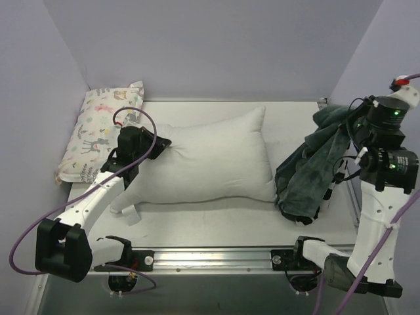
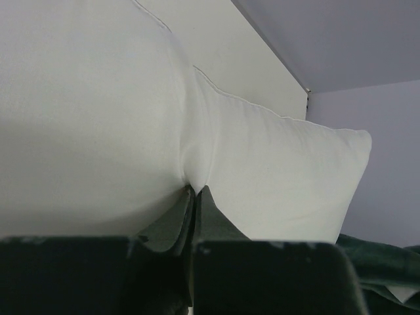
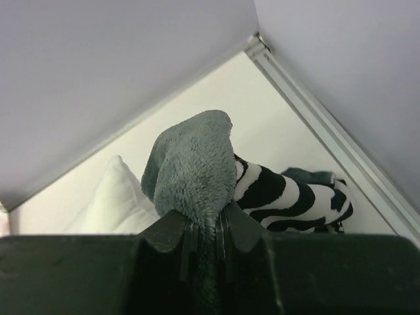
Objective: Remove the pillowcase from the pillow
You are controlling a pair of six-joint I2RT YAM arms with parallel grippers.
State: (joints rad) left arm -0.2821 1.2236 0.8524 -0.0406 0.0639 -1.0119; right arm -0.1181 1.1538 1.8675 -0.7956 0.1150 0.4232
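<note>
Overhead, left gripper (image 2: 195, 197) pinching pillow (image 1: 216, 161), right gripper (image 3: 209, 223) clamping pillowcase (image 1: 308, 174), zebra lining (image 3: 282, 197) partly showing.

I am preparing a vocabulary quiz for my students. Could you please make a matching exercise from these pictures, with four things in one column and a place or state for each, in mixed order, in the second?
Things
1. pillow
2. pillowcase
3. print pillow
4. left end effector

Places or states
A. lies at the far left corner
B. shut on white fabric
C. hangs bunched at the right, zebra side partly showing
D. lies bare in the middle

Pairs: 1-D, 2-C, 3-A, 4-B
</note>
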